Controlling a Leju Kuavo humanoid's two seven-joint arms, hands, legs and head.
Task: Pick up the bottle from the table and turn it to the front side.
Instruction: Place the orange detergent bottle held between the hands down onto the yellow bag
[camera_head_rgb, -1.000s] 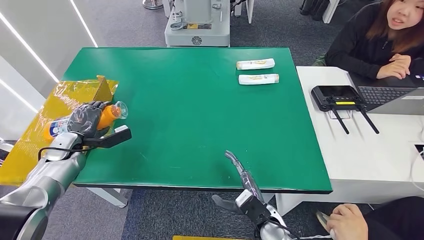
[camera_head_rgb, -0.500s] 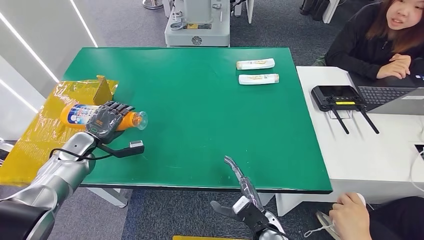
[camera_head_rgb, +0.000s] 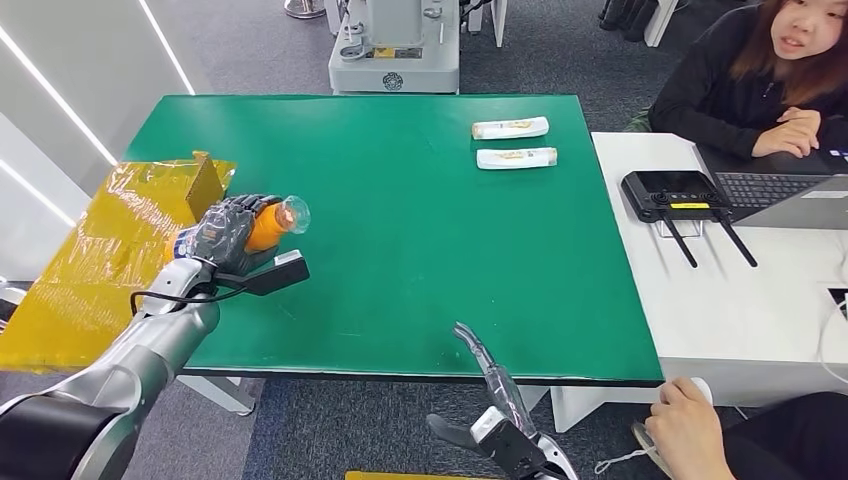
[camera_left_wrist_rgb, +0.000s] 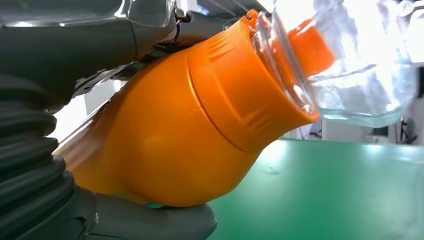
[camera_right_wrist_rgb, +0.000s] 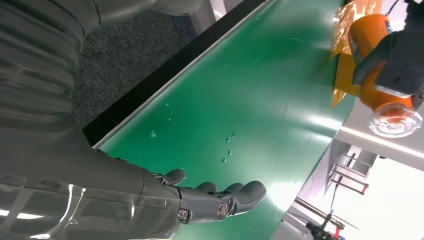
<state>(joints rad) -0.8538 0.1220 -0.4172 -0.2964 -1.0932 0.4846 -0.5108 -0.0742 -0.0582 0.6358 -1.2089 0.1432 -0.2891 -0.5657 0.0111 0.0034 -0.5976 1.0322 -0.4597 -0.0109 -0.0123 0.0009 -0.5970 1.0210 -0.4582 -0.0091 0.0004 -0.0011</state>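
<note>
While left hand (camera_head_rgb: 222, 232) grips orange bottle (camera_head_rgb: 268, 226), label unreadable, right hand (camera_head_rgb: 490, 372) spread empty.

Robotics lab or office: grey carpet floor (camera_head_rgb: 560, 55), green-topped table (camera_head_rgb: 400, 220), white desk (camera_head_rgb: 740, 300) with laptop (camera_head_rgb: 780, 195), person (camera_head_rgb: 760, 80) seated, robot base (camera_head_rgb: 395, 50) behind

My left hand (camera_left_wrist_rgb: 60, 100) grips the orange bottle (camera_left_wrist_rgb: 190, 130), its clear cap (camera_left_wrist_rgb: 350, 65) jutting past my fingers, green table (camera_left_wrist_rgb: 340, 195) beneath.
</note>
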